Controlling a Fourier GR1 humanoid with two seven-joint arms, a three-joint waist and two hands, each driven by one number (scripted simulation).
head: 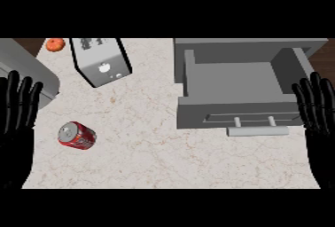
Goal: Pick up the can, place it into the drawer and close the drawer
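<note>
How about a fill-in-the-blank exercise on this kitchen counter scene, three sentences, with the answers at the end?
The can lying on the counter is coloured ____.
The drawer stands ____, with nothing inside it.
Of the left hand and the right hand, the can lies nearer the ____ one.
Missing words: red; open; left.

A red can (77, 135) with a silver top lies tipped on its side on the pale marble counter, lower left. A grey drawer (239, 91) stands pulled open, upper right, well apart from it.
</note>
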